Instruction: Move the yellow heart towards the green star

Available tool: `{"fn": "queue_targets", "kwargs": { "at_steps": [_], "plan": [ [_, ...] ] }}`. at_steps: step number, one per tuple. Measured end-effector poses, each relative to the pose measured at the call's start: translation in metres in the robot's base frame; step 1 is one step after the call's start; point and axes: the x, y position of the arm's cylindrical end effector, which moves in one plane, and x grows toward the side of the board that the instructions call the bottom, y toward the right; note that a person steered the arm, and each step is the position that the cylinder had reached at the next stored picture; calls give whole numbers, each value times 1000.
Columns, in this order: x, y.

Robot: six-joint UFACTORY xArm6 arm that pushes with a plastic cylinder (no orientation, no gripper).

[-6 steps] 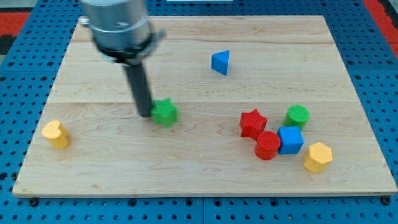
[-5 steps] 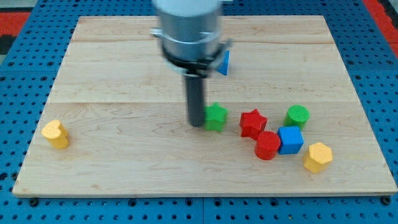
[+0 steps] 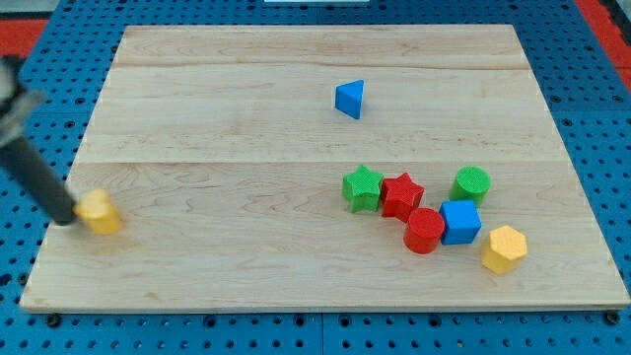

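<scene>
The arm carries no claw, only a dark rod, so there is nothing to open or close. My tip (image 3: pixel 65 219) rests at the view's left edge of the table (image 3: pixel 197 286), touching or just beside the left face of the yellow heart (image 3: pixel 100 212). The heart sits near the table's left edge, low in the view, and is somewhat blurred.

The heart looks like a small, rigid, light plastic block that should slide readily on the smooth wood. Its lobed outline means an off-centre push would likely spin it or let it slip off the rod, so the contact wants to stay on the middle of its left side, in line with the target. There is nothing to grip; it is pushed only.

The green star (image 3: pixel 363 187) lies well apart toward the view's right, touching the red star (image 3: pixel 401 194). Beyond that cluster sit a red cylinder (image 3: pixel 424 231), a blue cube (image 3: pixel 459 222), a green cylinder (image 3: pixel 471 183) and a yellow hexagonal block (image 3: pixel 504 248). A blue triangular block (image 3: pixel 349 99) stands alone near the view's top.

Between heart and green star the wood is bare, giving a straight lane rightward and slightly upward. The near left and bottom edges leave little room for a backward slip.
</scene>
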Motion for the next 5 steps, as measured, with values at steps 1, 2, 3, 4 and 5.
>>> {"fn": "queue_targets", "kwargs": {
  "at_steps": [1, 2, 3, 4, 5],
  "plan": [
    [27, 125],
    [29, 195],
    [36, 115],
    [-8, 149],
    [-9, 203]
  ]
}}
